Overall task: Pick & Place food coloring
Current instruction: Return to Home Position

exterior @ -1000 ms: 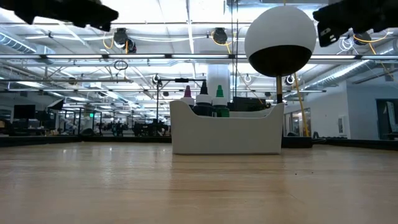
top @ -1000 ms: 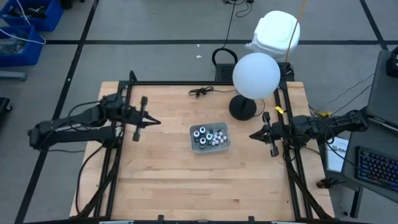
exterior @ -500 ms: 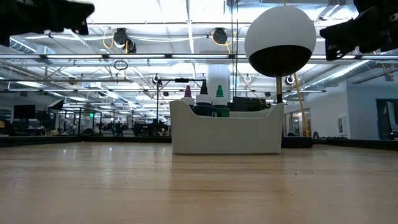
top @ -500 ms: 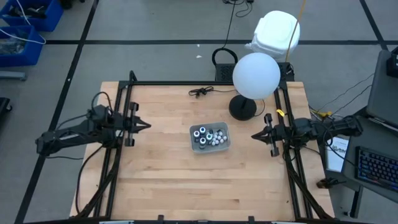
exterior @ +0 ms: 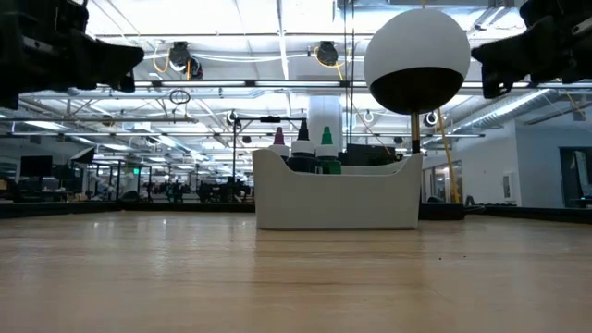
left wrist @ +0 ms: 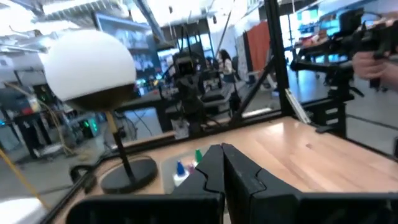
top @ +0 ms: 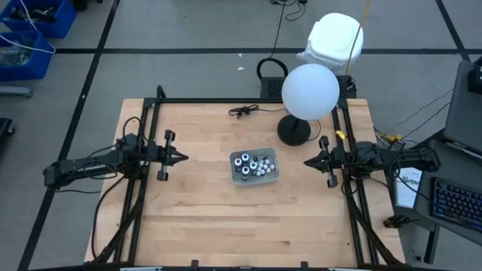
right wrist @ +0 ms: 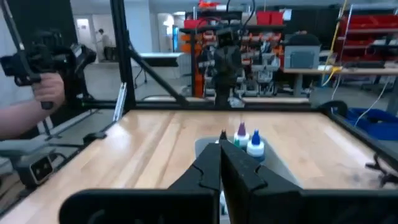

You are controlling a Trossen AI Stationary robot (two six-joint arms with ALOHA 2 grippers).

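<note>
- The table is pale wood planking. A black frame runs along its far edge and down both sides.
- The left gripper hangs over the table's left side. Its fingers are pressed together to a point, hold nothing, and aim at the middle.
- The right gripper hangs over the right side. Its fingers are also pressed together and empty, and they aim back toward the left one.
- The grey tray sits on the wood between the two grippers, ahead of both sets of fingertips. It is nearer the right gripper and touches neither.
- The food coloring bottles stand crowded inside that tray. From table height a pinkish, a dark and a green tip rise above its wall.
- A globe lamp stands on the far side of the right gripper, its round dark base on the wood.
- A thin cable lies by the far edge.
- Open wood stretches from the left gripper's tips to the tray, and across the whole near half of the table beside both grippers.
- The room is a large hall with strip lights overhead.
- Blue bins sit on the floor behind the left arm, and a keyboard lies behind the right arm.
- A person's hand grips a dark handle outside the frame.
</note>
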